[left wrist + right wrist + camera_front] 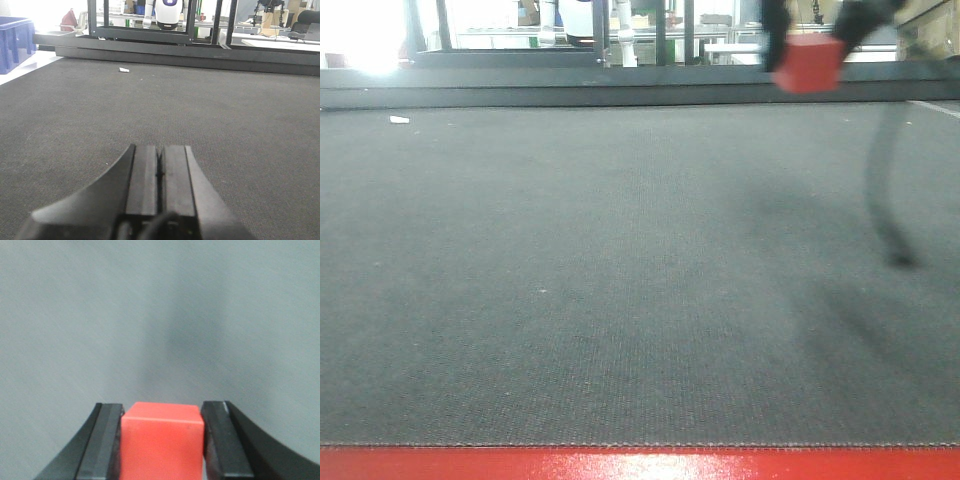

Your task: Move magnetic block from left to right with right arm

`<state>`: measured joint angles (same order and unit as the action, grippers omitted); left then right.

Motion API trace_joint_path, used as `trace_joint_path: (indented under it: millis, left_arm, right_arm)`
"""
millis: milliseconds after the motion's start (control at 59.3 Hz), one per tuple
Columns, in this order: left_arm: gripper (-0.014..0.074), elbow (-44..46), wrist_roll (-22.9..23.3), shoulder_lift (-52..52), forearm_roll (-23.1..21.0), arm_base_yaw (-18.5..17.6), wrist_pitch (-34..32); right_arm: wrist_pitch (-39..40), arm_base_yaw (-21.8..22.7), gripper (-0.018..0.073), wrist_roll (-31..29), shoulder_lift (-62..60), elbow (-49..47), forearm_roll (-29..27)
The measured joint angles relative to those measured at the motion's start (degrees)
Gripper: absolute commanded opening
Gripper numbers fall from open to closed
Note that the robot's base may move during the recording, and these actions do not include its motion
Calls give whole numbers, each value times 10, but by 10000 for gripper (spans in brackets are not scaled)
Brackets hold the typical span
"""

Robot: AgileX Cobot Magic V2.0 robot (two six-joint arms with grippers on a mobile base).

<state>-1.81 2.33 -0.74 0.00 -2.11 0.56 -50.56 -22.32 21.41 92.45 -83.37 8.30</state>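
The magnetic block [809, 64], a small plain red cube, hangs in the air above the dark mat at the upper right of the front view, blurred by motion. My right gripper [807, 40] is shut on it, its black fingers on either side, and a thin black cable [882, 180] dangles below to the right. In the right wrist view the magnetic block [162, 440] fills the gap of the right gripper [162, 412], both pads pressed on its sides. My left gripper [160, 150] is shut on nothing, well above the mat.
A dark grey textured mat [620, 280] covers the table, with a red strip [640, 465] along its near edge. A small white scrap [399, 120] lies far left. A black frame rail [570, 90] runs along the back. A blue crate [15, 37] stands beyond the left edge.
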Motion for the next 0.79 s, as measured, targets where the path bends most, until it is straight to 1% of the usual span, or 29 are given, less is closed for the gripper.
trace_joint_path:
  millis: [84, 135, 202, 438, 624, 792]
  left_arm:
    - [-116, 0, 0, 0, 0, 0, 0]
    - [-116, 0, 0, 0, 0, 0, 0]
    - [-116, 0, 0, 0, 0, 0, 0]
    - [-116, 0, 0, 0, 0, 0, 0]
    - [-116, 0, 0, 0, 0, 0, 0]
    - [-116, 0, 0, 0, 0, 0, 0]
  right_arm:
    - [21, 18, 158, -25, -47, 62, -11]
    - [42, 29, 158, -38, -88, 115, -14]
    - [63, 35, 158, -50, -125, 169, -15]
    - [143, 38, 158, -60, -266, 340, -19]
    - [183, 38, 158, -62, -388, 435, -19]
    - [189, 38, 158, -75, -507, 482, -19]
